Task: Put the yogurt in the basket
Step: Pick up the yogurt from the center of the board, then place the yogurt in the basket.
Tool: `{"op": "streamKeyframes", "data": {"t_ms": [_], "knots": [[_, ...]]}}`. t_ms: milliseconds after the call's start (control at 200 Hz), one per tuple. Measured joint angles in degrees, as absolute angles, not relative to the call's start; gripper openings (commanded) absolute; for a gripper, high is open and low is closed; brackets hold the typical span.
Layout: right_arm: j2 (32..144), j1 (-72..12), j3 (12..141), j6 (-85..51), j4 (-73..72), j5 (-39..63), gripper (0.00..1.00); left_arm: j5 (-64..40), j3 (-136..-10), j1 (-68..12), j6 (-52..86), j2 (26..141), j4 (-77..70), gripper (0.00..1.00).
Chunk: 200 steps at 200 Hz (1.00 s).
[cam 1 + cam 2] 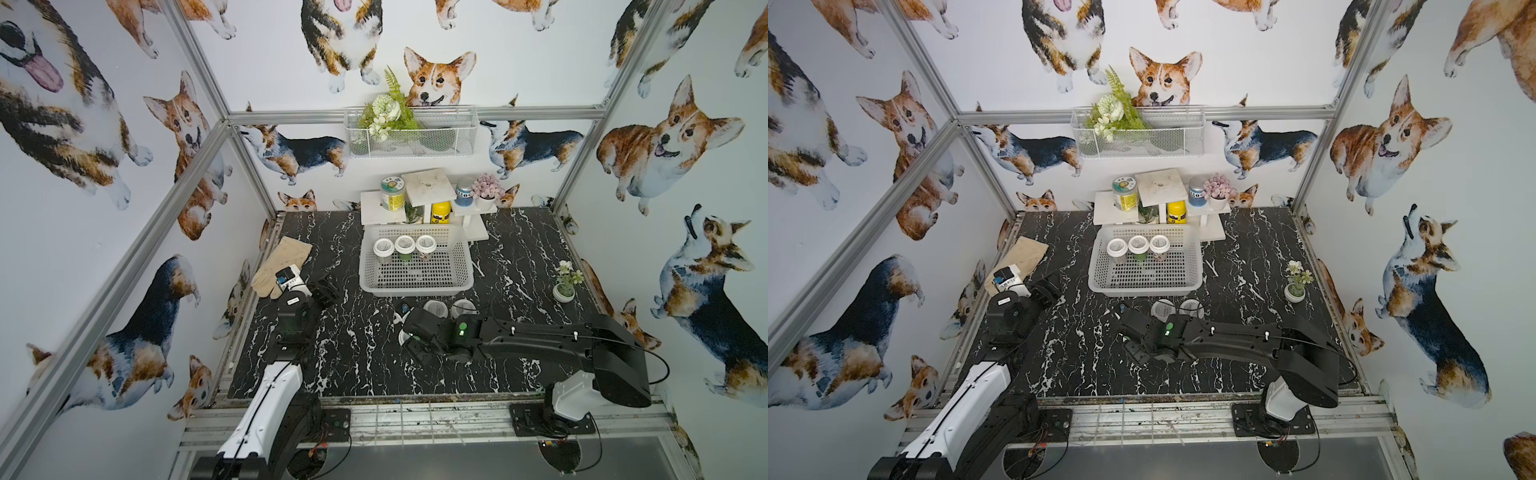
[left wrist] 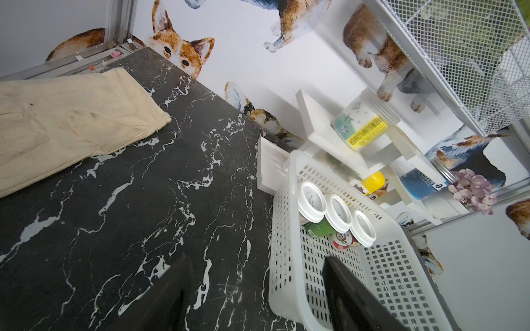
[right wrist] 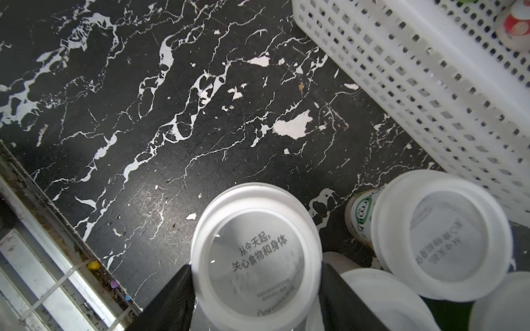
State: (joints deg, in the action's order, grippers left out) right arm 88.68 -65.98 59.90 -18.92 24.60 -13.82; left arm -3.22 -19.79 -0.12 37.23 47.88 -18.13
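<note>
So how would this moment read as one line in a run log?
right gripper: astride yogurt cup outside basket | left gripper: open, empty | in basket: three cups

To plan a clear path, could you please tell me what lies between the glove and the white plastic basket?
Nothing: between the glove and the basket, only bare tabletop shows in the left wrist view.

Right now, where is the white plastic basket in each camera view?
Top view: basket at centre, before the shelf.
Top view: basket at centre again.
Left wrist: basket seen side-on, three cups inside.
Right wrist: only the basket's wall, beyond loose cups.
Shared landmark: black marble table under it.
</note>
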Motion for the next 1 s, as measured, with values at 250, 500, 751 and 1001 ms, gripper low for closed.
{"op": "streamKeyframes", "data": {"t_ms": [250,500,751,1001], "knots": [[88.25,-65.73,62.74,-18.83,26.79,-15.46,0.7,-3.25,-19.79,-0.1,37.23,48.36,-18.13,0.77],[86.52,-63.88,68.66,-16.78,29.08,-16.03,0.71,-3.25,-19.79,-0.1,37.23,48.18,-18.13,0.77],[84.75,-58.37,76.07,-12.91,30.92,-14.31,0.73,-3.25,-19.79,-0.1,37.23,48.18,-18.13,0.77],[85.45,-50.57,83.13,-9.21,32.16,-10.44,0.73,-3.25,-19.79,-0.1,37.23,48.14,-18.13,0.77]]}}
